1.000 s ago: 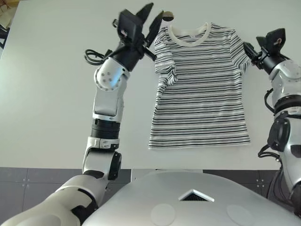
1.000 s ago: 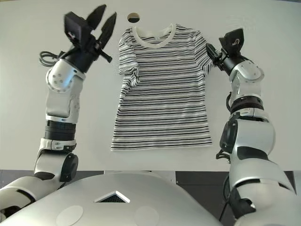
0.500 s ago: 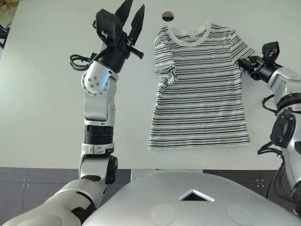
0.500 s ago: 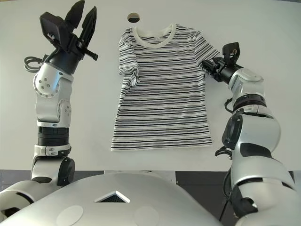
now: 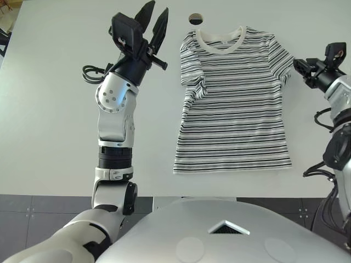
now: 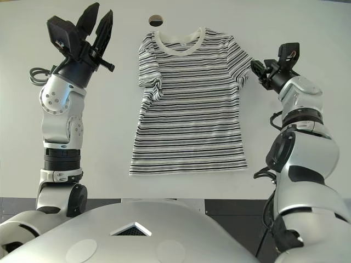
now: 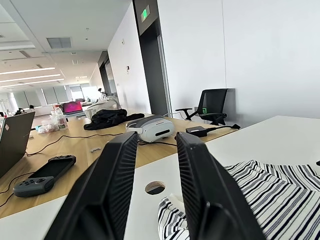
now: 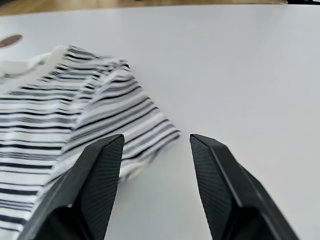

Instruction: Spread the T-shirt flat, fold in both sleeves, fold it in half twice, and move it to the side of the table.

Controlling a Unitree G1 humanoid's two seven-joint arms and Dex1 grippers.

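The black-and-white striped T-shirt (image 5: 233,98) lies on the white table (image 5: 55,120), collar at the far end. Its sleeve on my left side is tucked in over the body (image 5: 194,82); the other sleeve (image 8: 125,125) lies spread out. My left gripper (image 5: 157,7) is raised above the table left of the collar, open and holding nothing. My right gripper (image 5: 300,67) is low, just off the edge of the spread sleeve, open, with the sleeve's hem in front of its fingers (image 8: 95,185).
A round hole (image 5: 194,19) in the table lies just left of the collar. A black cable (image 5: 93,71) loops beside my left arm. The table's front edge (image 5: 164,193) runs just below the shirt's hem. Bare table lies on both sides.
My left arm swung left, away from the shirt's shoulder, then held still. My right gripper dropped to the sleeve's edge, then drew back to the right, off the sleeve.
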